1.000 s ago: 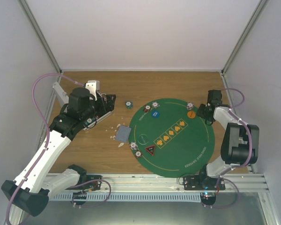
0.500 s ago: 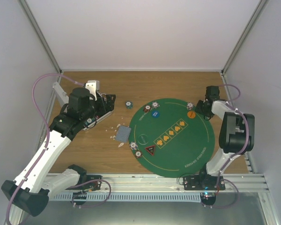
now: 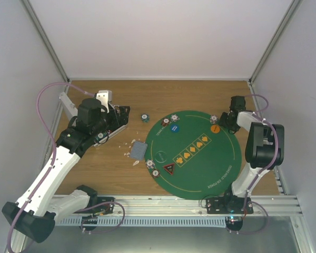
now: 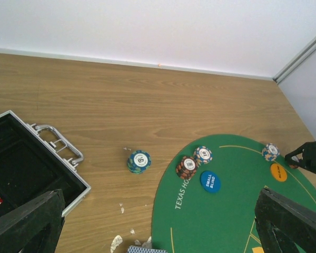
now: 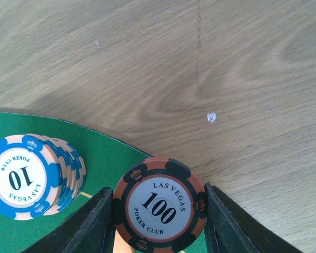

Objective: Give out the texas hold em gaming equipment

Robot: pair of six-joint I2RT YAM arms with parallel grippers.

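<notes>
Right wrist: right gripper (image 5: 159, 221) pinches a stack of round, striped-edge 100 chips (image 5: 159, 205) beside one blue-edged stack (image 5: 34, 176) on the green felt mat (image 5: 102, 161); left gripper (image 4: 158, 226) spread wide.

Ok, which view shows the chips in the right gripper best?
Right wrist view: the 100 chips sit close up in the right gripper, lettering readable. The top view shows only the gripper at the green mat edge, chips too small to see. The left wrist view catches the gripper and a bit of the chips.
</notes>
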